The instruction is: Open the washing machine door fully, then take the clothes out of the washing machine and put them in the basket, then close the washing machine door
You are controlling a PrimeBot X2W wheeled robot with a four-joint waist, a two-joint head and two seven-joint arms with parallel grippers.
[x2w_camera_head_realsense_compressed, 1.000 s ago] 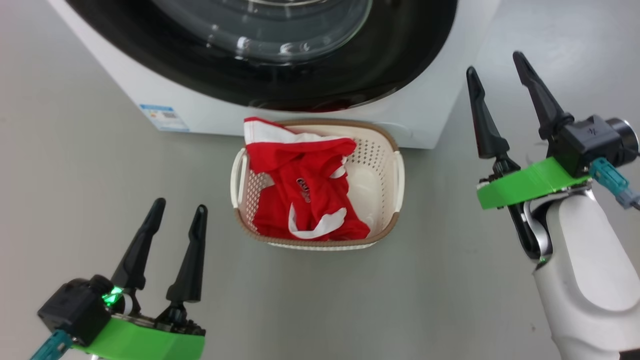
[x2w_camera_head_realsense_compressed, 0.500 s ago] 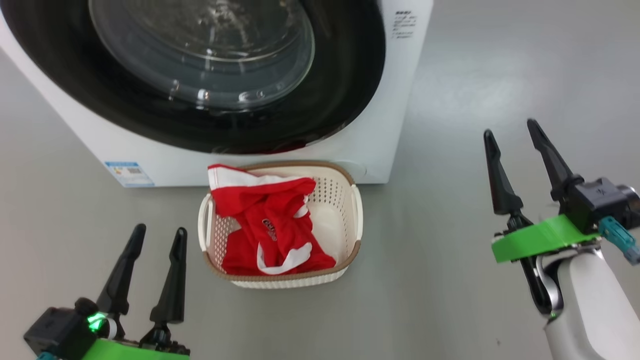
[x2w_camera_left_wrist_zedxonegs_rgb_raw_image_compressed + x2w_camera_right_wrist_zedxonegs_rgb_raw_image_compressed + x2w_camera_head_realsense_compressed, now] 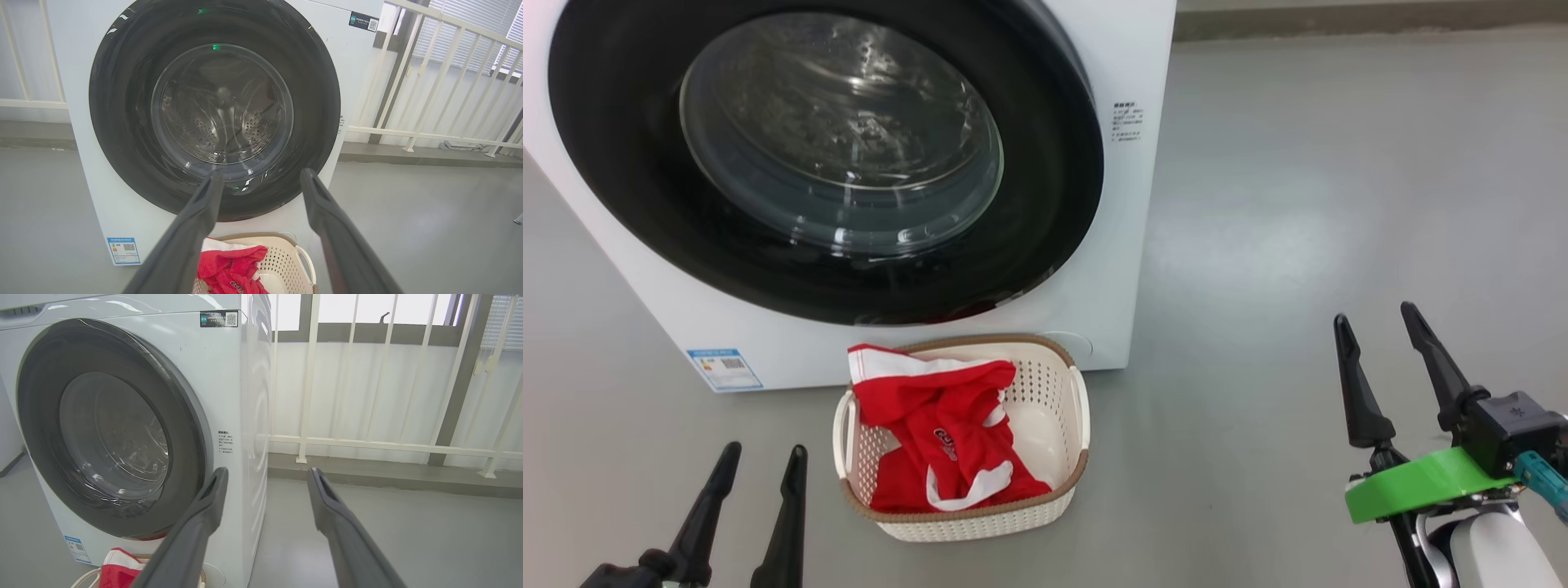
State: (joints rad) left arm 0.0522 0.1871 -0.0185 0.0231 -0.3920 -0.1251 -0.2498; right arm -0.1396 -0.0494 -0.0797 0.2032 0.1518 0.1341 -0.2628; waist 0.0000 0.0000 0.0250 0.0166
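Grey floor (image 3: 1298,204) spreads around the white washing machine (image 3: 1131,245), and the washing machine door (image 3: 1054,204) sits shut against its front. Just before its base stands the basket (image 3: 980,527), with the red clothes (image 3: 931,441) heaped inside. The left gripper (image 3: 767,447) and the right gripper (image 3: 1374,313) hang to either side of the basket, jaws spread apart and holding nothing.

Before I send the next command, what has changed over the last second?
The head camera moved: it lifted and drew back, so the washing machine door shows more fully and the basket looks smaller. Nothing was taken hold of or let go. The door stays shut, the clothes still lie in the basket before the washing machine, and the left jaws and right jaws stay open and empty.
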